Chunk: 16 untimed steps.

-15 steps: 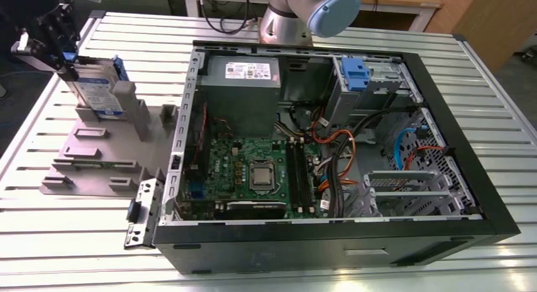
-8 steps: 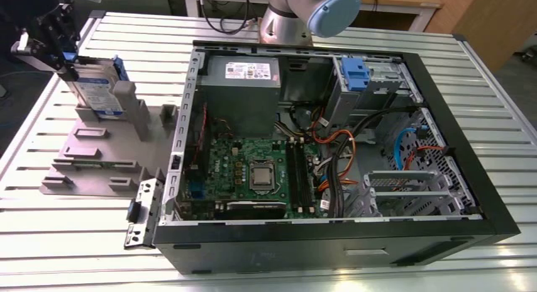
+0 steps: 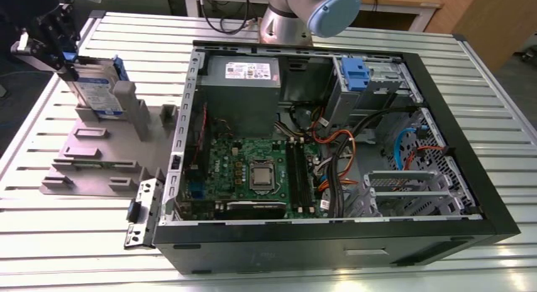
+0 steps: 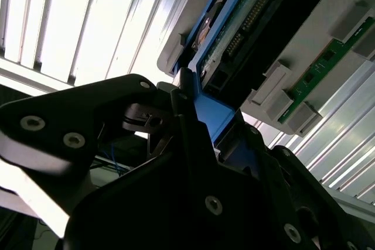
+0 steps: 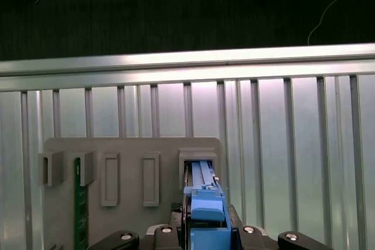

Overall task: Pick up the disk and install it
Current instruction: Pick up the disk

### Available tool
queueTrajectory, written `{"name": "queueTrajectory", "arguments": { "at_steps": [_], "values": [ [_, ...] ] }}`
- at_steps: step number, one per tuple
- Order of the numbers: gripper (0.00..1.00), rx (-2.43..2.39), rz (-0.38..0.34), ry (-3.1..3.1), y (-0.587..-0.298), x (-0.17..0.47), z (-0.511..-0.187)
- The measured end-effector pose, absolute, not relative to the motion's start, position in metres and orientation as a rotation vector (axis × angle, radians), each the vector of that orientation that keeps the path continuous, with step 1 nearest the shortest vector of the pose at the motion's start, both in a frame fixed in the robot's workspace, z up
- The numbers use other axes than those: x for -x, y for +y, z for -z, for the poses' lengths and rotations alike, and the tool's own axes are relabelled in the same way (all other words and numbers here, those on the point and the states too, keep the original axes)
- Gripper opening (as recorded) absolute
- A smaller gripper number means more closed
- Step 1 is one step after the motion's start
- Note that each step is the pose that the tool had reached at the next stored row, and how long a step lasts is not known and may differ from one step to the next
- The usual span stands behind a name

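Note:
The disk (image 3: 94,85), silver with blue side rails, stands on edge in a slot of the grey fixture plate (image 3: 92,161) at the exterior view's left. My gripper (image 3: 74,61) is at the disk's upper end. In the first wrist view the disk's blue rail (image 5: 203,187) runs from the fixture slot in between my black fingers (image 5: 126,237), where the gripper (image 5: 205,229) sits. In the second wrist view the gripper (image 4: 215,118) presses on the blue rail from both sides, with the disk's connector side (image 4: 252,7) beyond. The gripper is shut on the disk.
An open black computer case (image 3: 470,147) lies to the exterior view's right of the fixture, holding a motherboard (image 3: 251,169), a grey power supply (image 3: 243,75), cables and a silver cage with a blue latch (image 3: 355,75). A green memory stick (image 5: 77,203) sits in another fixture slot. The slatted metal table (image 3: 67,241) ends just to the exterior view's left of the fixture.

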<state>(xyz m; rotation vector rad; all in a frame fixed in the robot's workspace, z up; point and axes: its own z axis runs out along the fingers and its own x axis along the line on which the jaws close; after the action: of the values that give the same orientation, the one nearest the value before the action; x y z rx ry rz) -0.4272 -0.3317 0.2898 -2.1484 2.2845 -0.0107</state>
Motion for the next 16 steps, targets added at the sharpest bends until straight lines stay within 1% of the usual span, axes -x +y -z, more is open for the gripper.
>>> {"name": "queueTrajectory", "arguments": {
  "at_steps": [16],
  "values": [
    [0.36,2.149,0.011,2.285,-0.332,0.427,-0.300]
  ]
}}
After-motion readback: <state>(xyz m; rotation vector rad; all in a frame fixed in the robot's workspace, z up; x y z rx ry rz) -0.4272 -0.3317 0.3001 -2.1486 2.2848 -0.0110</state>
